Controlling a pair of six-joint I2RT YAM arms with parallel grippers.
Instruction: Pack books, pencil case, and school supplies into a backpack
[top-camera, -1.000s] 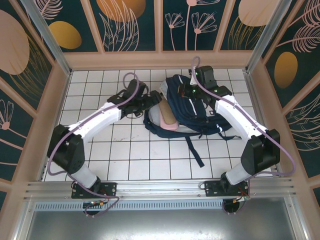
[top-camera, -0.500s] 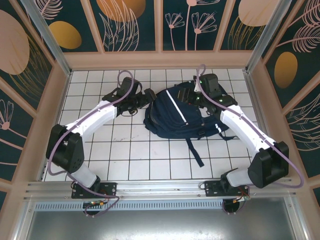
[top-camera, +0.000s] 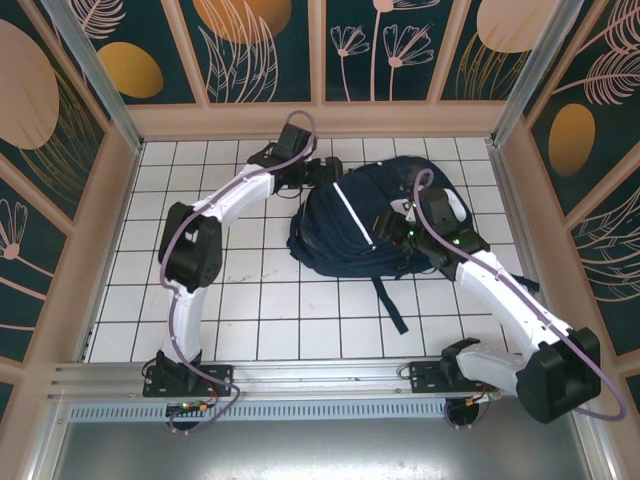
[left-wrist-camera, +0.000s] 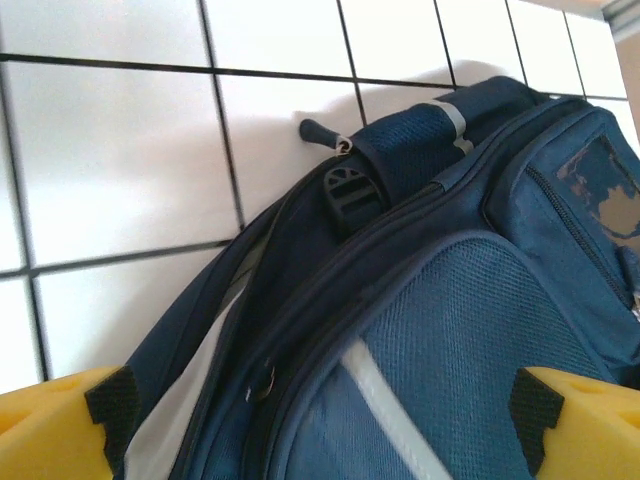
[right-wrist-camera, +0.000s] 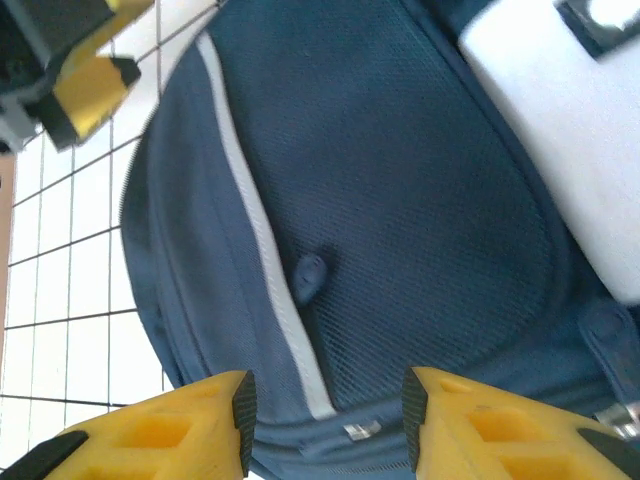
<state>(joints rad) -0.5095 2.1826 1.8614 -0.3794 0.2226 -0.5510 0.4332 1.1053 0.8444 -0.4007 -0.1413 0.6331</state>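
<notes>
Hovering by the rounded mesh backpack (top-camera: 350, 228), left tool (left-wrist-camera: 320, 400) and right tool (right-wrist-camera: 325, 408) gape.

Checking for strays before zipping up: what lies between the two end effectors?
The backpack: in the top view, its navy body fills the stretch from the left end effector to the right end effector.

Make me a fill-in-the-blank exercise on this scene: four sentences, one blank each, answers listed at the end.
1. The backpack lies on a table covered in white ___.
2. A ___ stripe runs down the backpack's front.
3. The left end effector and the right end effector both have their jaws ___ rather than shut, and neither grips anything.
4. A dark strap trails from the backpack toward the ___ edge of the table, where the arm bases sit.

Missing words: tiles; white; open; near
</notes>
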